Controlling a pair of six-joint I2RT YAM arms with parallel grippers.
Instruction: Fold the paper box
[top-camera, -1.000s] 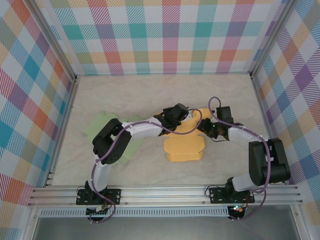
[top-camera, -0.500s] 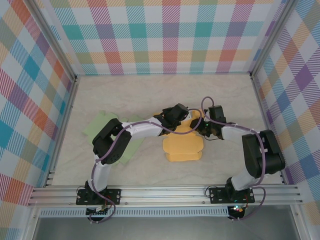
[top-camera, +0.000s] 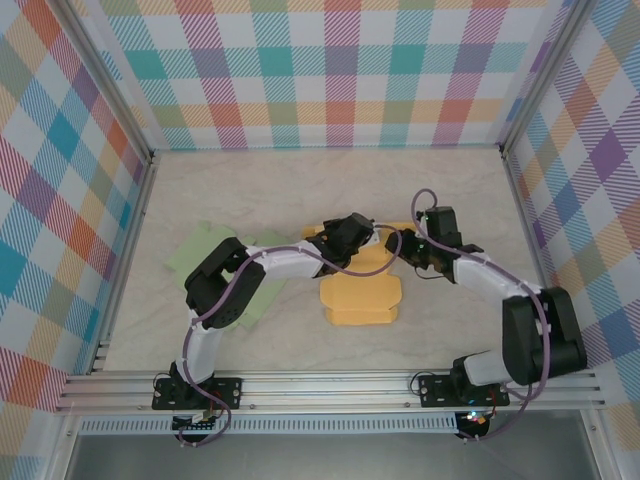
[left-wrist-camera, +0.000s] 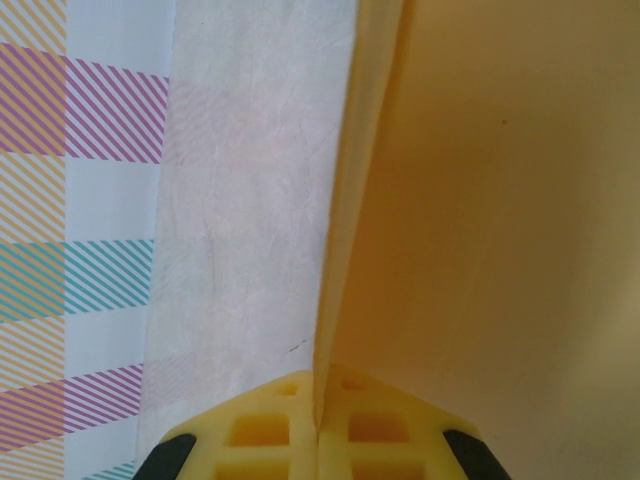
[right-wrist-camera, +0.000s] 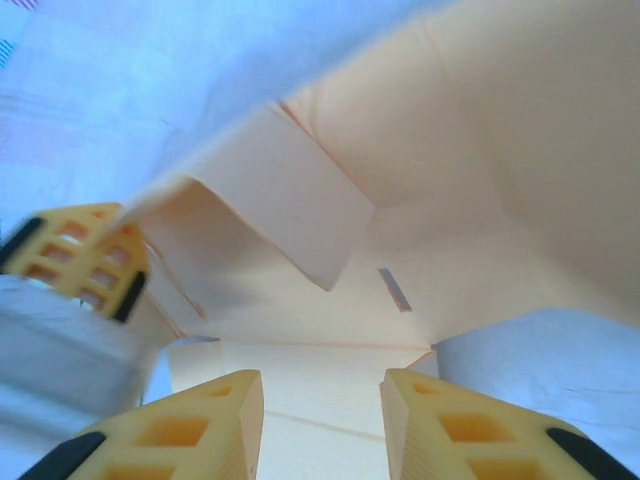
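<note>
Paper box (top-camera: 362, 300): plain yellow-orange card blank, part folded, lying at mid-table between the two arms. Its flat panel lies toward the near side and its flaps are lifted at the far end, so the long axis runs roughly near to far. Left gripper (left-wrist-camera: 318, 415) is pinched together on the thin edge of an upright flap that runs straight into the seam between its fingers; right gripper (right-wrist-camera: 320, 415) has its fingers apart over the box's creased inner panels.
</note>
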